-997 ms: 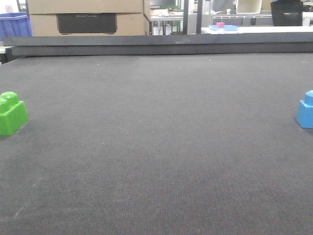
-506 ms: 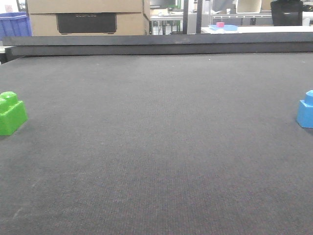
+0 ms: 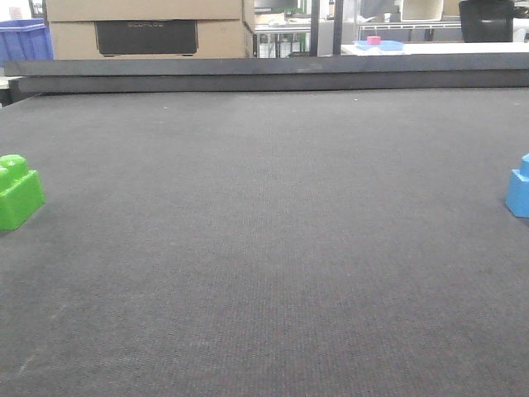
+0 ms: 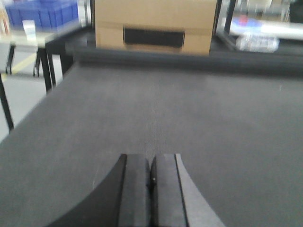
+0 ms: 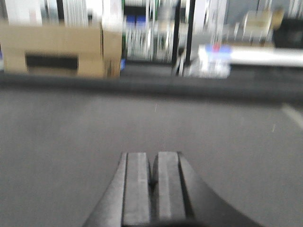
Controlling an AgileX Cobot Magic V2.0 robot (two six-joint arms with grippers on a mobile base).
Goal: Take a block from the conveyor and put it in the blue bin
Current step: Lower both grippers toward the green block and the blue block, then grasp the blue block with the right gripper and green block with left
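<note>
so the left claw [image 4: 150, 189] and right claw [image 5: 152, 189] are both hanging pinched closed and empty over the conveyor [image 3: 264, 248], green block [image 3: 18, 192] sitting at the frame's left edge, probably nearer the left arm, blue block [image 3: 519, 188] at the right edge.

Wide dark grey conveyor belt [image 3: 264, 248]: was woven, matt, finely rough. Green studded block [image 3: 18, 194] and blue studded block [image 3: 519, 192]: were smooth moulded plastic, slightly glossy. Tan box [image 3: 223, 33] behind: was matt cardboard.

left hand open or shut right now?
Shut: the left hand has its two dark grey pads pressed together, no gap, nothing held.
</note>
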